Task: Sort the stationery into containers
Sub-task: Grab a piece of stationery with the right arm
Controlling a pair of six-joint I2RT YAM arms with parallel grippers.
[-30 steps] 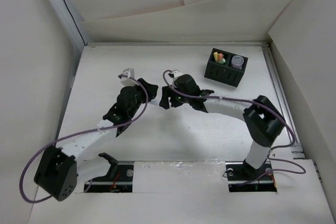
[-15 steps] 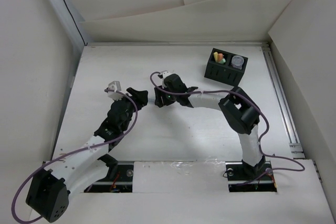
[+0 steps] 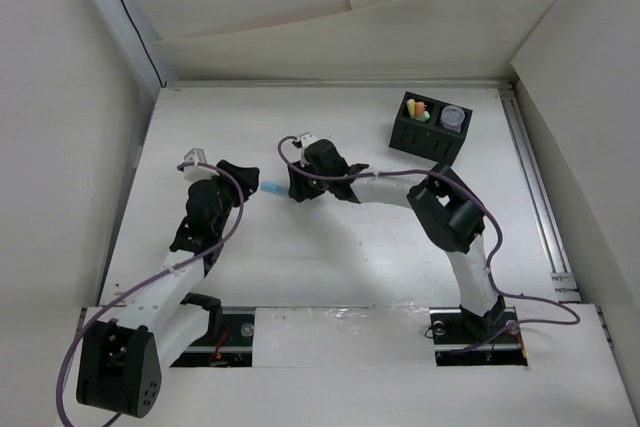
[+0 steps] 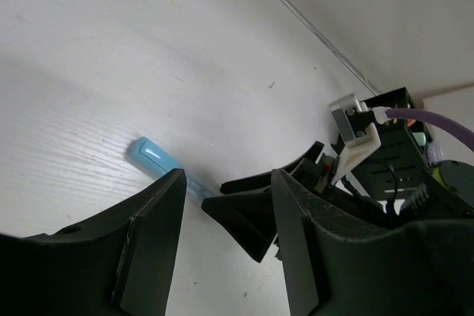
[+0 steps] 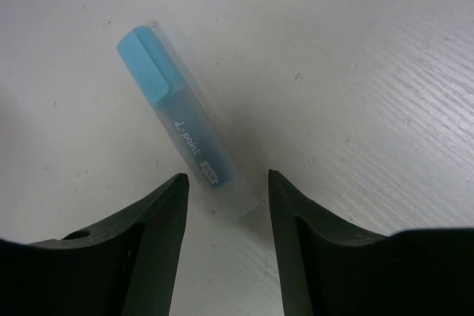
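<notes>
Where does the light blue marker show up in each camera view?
Top external: light blue marker lies left of centre, just left of the right gripper.
Left wrist: marker left of centre, cap end showing.
Right wrist: marker lies diagonally, centre-left.
Shared landmark: the right gripper, whose fingers flank the marker's clear end.

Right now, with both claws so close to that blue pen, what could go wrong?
The marker lies slanted, with only its clear end inside the open right gripper; a pinch there might let it swivel or squirt out. The left gripper, also open, sits just beyond the marker's other end, so the two arms could bump. The box compartment already holds other markers, so a tilted drop may catch on them.
</notes>
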